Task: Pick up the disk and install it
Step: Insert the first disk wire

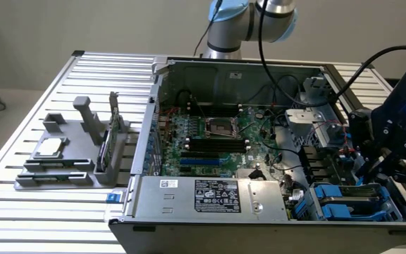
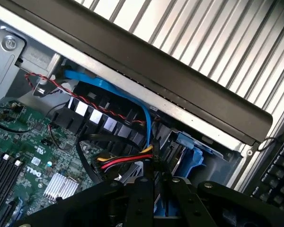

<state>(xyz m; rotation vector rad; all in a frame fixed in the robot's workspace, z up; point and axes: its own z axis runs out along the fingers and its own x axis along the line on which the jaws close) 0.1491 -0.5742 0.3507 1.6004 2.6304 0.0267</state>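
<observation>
One blue-railed disk (image 2: 190,150) just ahead of jaws of the gripper (image 2: 156,180)

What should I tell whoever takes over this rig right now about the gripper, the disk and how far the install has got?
Gripper: shut, low over the corner of the open case, nothing visibly pinched.
Disk: in its blue rail frame, lying in the case's drive corner at the exterior view's right.
Done: disk is in the case.
Left: cannot tell whether it is fully seated.
</observation>
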